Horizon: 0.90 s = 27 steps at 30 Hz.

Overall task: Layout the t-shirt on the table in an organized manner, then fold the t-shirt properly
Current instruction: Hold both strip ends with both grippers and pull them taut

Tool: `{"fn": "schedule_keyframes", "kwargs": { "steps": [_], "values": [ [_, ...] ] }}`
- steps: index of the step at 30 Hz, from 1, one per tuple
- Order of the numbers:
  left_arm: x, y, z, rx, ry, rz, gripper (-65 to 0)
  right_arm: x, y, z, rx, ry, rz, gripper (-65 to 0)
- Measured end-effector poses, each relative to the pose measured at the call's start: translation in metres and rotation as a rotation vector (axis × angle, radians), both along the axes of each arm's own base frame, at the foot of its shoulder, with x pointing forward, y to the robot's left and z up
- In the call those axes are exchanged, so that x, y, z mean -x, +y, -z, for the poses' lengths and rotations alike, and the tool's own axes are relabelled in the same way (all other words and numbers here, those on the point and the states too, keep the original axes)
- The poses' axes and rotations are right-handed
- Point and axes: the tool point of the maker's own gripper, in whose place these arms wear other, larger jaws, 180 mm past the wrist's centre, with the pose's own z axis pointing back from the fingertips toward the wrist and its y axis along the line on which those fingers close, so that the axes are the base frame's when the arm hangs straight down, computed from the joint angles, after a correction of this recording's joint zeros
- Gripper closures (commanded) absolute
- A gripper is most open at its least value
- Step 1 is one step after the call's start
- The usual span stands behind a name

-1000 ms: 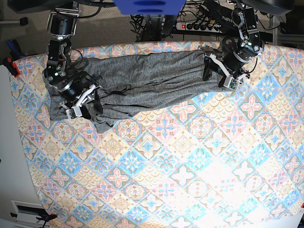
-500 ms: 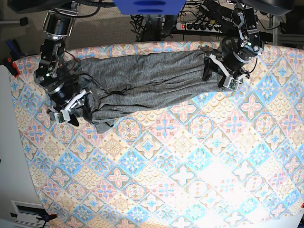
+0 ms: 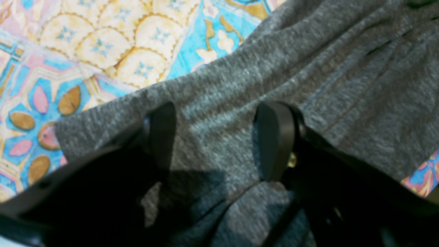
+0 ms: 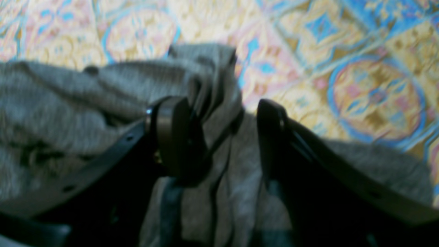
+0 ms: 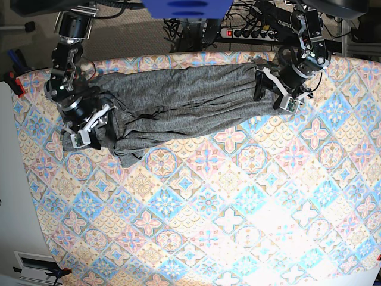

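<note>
The charcoal-grey t-shirt lies stretched and wrinkled in a long band across the back of the patterned table. My left gripper is at the shirt's right end. In the left wrist view it is open, with its fingers apart and flat shirt fabric under and between them. My right gripper is at the shirt's left end. In the right wrist view it is open, with a bunched fold of shirt between the fingers and against the left one.
A power strip and cables lie behind the table's back edge. A blue object hangs at top centre. A red clamp sits on the table's left edge. The patterned cloth in front of the shirt carries nothing.
My right gripper swung left and then slightly up and back, and the shirt's left end drew in under it. My left gripper has stayed in place.
</note>
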Motion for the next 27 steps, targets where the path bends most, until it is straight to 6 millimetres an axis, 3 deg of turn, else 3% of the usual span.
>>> {"fn": "schedule_keyframes", "kwargs": {
  "steps": [22,24,27],
  "values": [
    [0.0,0.0,0.0,0.0,0.0,0.0,-36.5,0.01,0.002,0.009,-0.007,0.026,-0.001,-30.0],
    [0.0,0.0,0.0,0.0,0.0,0.0,-36.5,0.011,0.002,0.009,-0.007,0.028,-0.001,-28.2],
    [0.0,0.0,0.0,0.0,0.0,0.0,-36.5,0.011,0.004,0.01,-0.005,0.033,-0.01,-20.6]
  ]
}}
